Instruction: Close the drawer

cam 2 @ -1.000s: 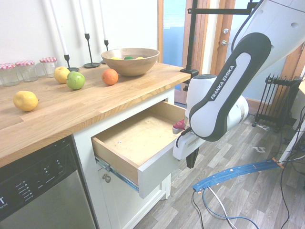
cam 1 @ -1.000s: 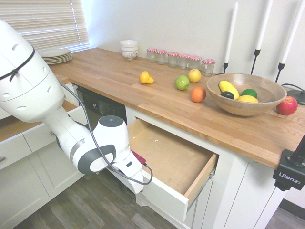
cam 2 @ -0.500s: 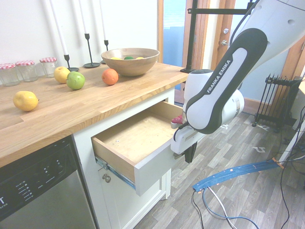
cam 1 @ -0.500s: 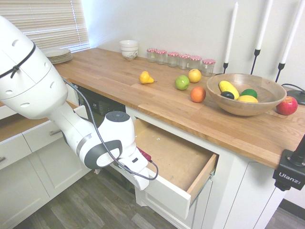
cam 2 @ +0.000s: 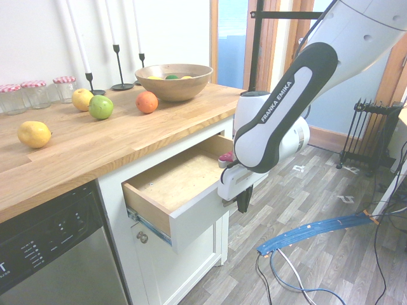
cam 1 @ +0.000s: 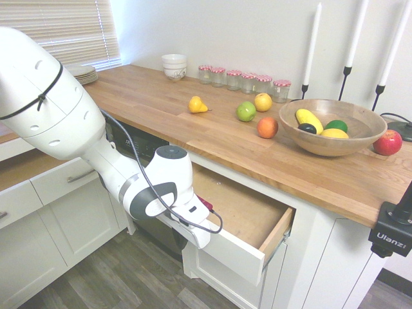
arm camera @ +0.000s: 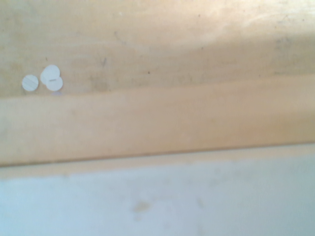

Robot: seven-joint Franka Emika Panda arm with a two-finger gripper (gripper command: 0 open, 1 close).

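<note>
We see the gripper (cam 2: 242, 202) pointing straight down, its dark fingers (cam 2: 243, 204) pressed together with nothing between them, hanging just outside the white front of the drawer (cam 2: 191, 213). In the second exterior view the front sits at the gripper's nine o'clock, right against the hand, and the fingertips dip below the front's top edge. From the first exterior view the gripper (cam 1: 201, 239) is mostly hidden by the arm's last joint, with the drawer (cam 1: 248, 219) stretching off toward three o'clock. The drawer stands partly open beneath the wooden countertop (cam 1: 193, 129), its plywood bottom bare. Up close, the wrist camera looks down on the drawer (arm camera: 157, 113), the white top edge of the front next to the pale wood, and three small white discs (arm camera: 44, 79) lying on the bottom. On the countertop, at the gripper's twelve o'clock, we spot a wooden bowl (cam 1: 331, 125) of fruit, with loose fruit beside it, and a row of jars (cam 1: 244, 80).
</note>
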